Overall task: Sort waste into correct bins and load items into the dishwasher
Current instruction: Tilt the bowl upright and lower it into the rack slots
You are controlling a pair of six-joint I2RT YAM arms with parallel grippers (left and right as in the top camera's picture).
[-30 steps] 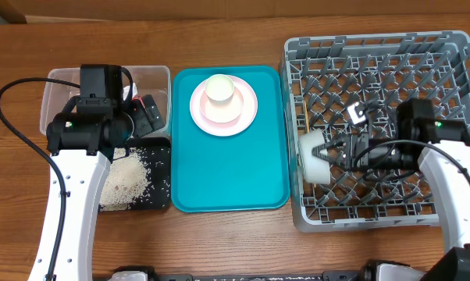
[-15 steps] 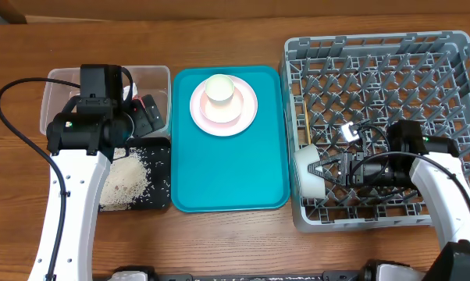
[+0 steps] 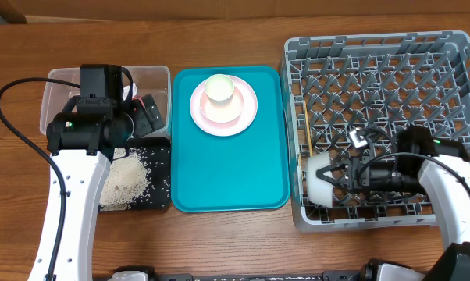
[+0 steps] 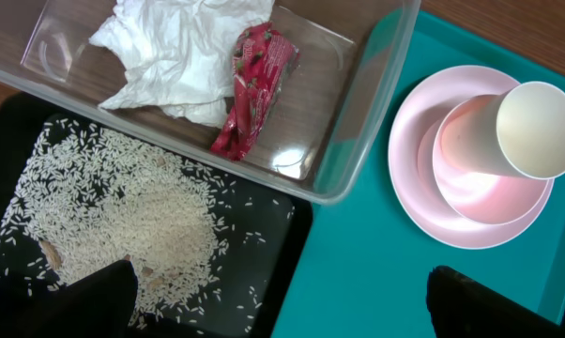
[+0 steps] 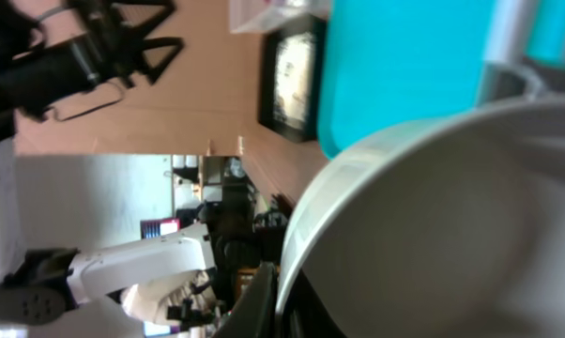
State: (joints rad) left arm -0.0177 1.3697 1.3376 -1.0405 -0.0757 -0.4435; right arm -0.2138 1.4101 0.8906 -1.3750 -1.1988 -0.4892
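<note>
A: Right hand [image 3: 334, 175]?
B: Pressed together on the rim of the white round bowl [image 3: 319, 179], with the thin wall pinched between its fingers. The bowl stands on edge among the pegs of the large grey latticed dish rack [image 3: 453, 47], in the near corner beside the flat teal serving tray [image 3: 227, 172]. Judged reason: on edge, the pegs can prop it.
A: Released?
B: Not that I can see. The lower right of the right wrist view is filled by the bowl, close up.
A: Left hand [image 3: 145, 114]?
B: Spread wide and holding nothing. It hovers where the clear plastic rectangular tub [image 4: 358, 122] meets the shallow black rectangular tray [image 4: 284, 246].
A: Waste?
B: It looks sorted. The crumpled white paper napkin [image 4: 179, 47] and shiny red wrapper [image 4: 254, 89] are in the tub, and the loose white rice grains [image 4: 123, 225] are on the black tray.
A: Still to load?
B: The small white cup [image 3: 219, 87] on the pale pink round plate [image 3: 249, 117], both on the teal tray. The thin wooden chopsticks [image 3: 306, 129] lie in the rack along the wall beside that tray.
</note>
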